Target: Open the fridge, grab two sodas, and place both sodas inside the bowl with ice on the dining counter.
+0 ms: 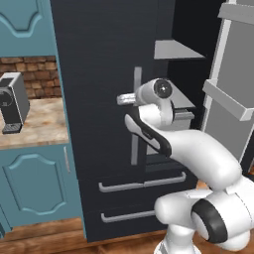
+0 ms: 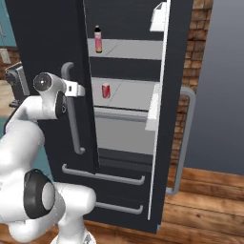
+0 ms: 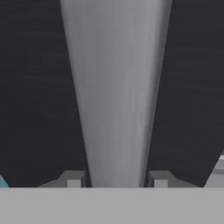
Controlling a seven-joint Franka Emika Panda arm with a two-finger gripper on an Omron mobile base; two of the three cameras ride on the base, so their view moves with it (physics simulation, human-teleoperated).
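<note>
Hand view: the claw (image 3: 117, 180) is closed around the left door handle (image 3: 116, 96) of the fridge (image 2: 43, 38), presumably so that door can be pulled open; right of it in the right base view, the sodas (image 2: 106, 90) are shelved.

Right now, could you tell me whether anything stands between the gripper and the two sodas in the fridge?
Yes: the closed left door. The gripper straddles that door's bar handle, while the bottle and the can stand on shelves seen through the open right side. Around the door's edge, nothing visible blocks them.
</note>
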